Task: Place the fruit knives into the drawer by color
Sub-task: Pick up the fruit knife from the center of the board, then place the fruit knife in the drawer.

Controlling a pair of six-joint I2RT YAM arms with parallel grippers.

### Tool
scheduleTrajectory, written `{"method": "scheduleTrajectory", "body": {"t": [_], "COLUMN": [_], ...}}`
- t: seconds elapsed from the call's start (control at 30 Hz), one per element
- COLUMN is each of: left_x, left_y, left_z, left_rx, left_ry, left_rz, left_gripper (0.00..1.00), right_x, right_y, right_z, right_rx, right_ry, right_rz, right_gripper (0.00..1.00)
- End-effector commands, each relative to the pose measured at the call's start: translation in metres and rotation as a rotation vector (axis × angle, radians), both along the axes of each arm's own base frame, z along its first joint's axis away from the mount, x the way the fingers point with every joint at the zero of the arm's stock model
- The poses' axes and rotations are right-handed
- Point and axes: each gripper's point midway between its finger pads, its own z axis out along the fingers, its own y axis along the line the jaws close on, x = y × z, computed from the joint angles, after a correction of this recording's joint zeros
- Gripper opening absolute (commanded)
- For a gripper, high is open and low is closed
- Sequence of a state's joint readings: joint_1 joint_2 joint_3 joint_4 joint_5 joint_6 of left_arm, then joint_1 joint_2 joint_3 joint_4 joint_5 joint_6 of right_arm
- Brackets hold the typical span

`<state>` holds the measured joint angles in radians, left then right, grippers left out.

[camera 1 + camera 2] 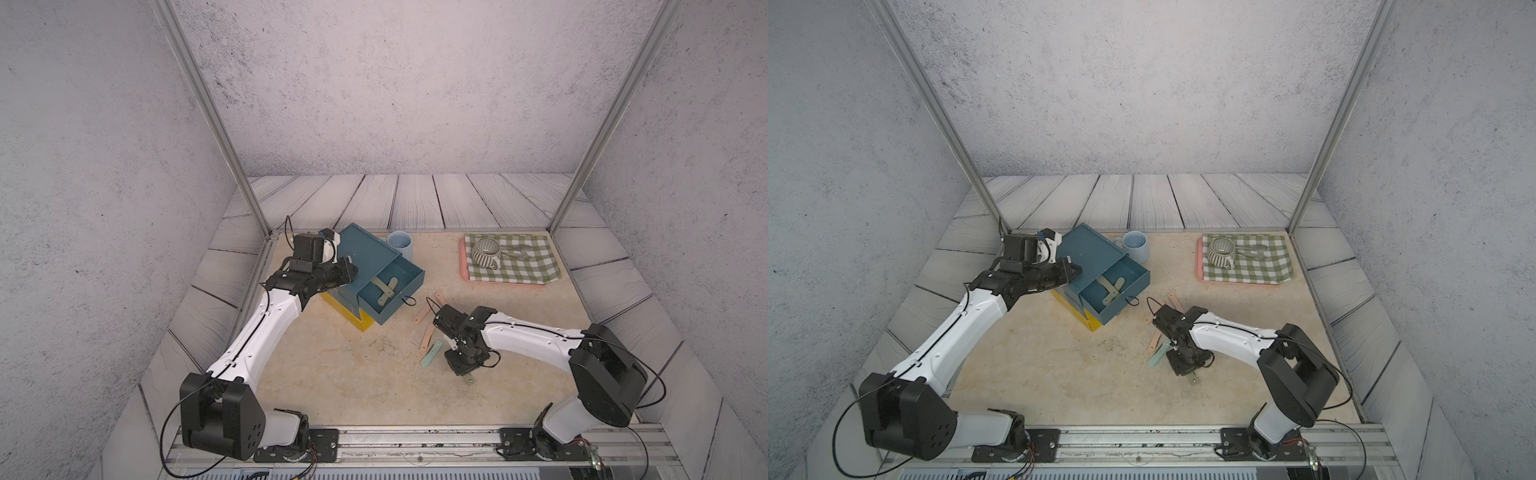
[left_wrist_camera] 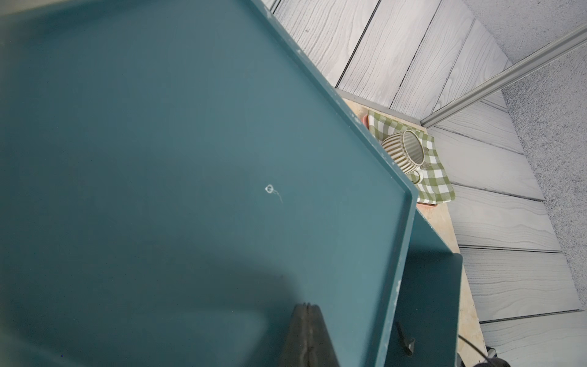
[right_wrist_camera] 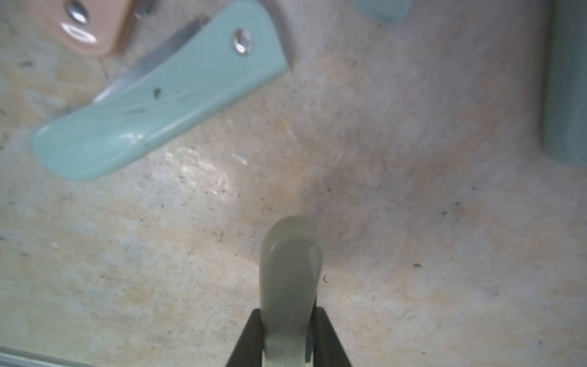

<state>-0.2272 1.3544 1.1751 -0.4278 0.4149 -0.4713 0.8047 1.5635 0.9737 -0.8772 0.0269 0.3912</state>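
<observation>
Jaws on my right arm are clamping one end of an olive-green fruit knife (image 3: 290, 286), and its rounded free end is poking out past the tips over the beige surface (image 3: 413, 222). I cannot tell whether that end is touching down. I am holding it in the near right part of the surface, well apart from the drawer chest (image 1: 365, 249).

Near my held knife, a mint-teal knife (image 3: 158, 101) is lying flat with the metal edge of its folded blade showing. A peach-pink knife (image 3: 85, 25) is lying just beside its riveted end. In a top view, other peach-pink knives (image 1: 423, 314) are lying scattered between my right wrist and the chest.

My left jaws are pressing together with nothing between them. They are hanging over the dark teal top (image 2: 190, 159) of the chest, and I cannot tell whether they are touching it. The top drawer (image 1: 409, 276) is standing pulled out toward my right arm, and two olive-green knives (image 1: 384, 286) are lying crossed inside it. The yellow tiers (image 1: 365, 322) below are sitting pushed in.

A pale blue cup (image 1: 401, 243) is standing just behind the chest. At the far right, a striped mug (image 1: 486, 253) and a metal utensil (image 1: 515, 250) are resting on a checked cloth (image 1: 528, 266).
</observation>
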Motion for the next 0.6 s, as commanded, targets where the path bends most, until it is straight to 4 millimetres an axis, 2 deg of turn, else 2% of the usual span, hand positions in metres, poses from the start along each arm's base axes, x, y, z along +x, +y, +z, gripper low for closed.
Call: {"method": "scheduleTrajectory", "body": {"t": [0.0, 0.2, 0.4, 0.57], "left_x": [-0.018, -0.018, -0.017, -0.018], "left_y": [0.011, 0.012, 0.011, 0.011], "left_z": [-0.035, -0.035, -0.036, -0.038], "left_rx": [0.062, 0.065, 0.063, 0.059], "left_ry": [0.137, 0.136, 0.138, 0.144], "left_rz": [0.018, 0.02, 0.02, 0.019], "left_gripper": [0.0, 0.0, 0.0, 0.0], "right_x": [0.014, 0.034, 0.046, 0.051], "right_y": [0.001, 0.015, 0.028, 0.052], "right_z": [0.026, 0.073, 0.13, 0.173], "right_rx": [0.011, 0.079, 0.176, 0.335], "right_ry": [-0.057, -0.137, -0.23, -0.284], "right_rz": [-0.007, 0.001, 0.004, 0.048], "right_gripper": [0.2, 0.2, 0.2, 0.21]}}
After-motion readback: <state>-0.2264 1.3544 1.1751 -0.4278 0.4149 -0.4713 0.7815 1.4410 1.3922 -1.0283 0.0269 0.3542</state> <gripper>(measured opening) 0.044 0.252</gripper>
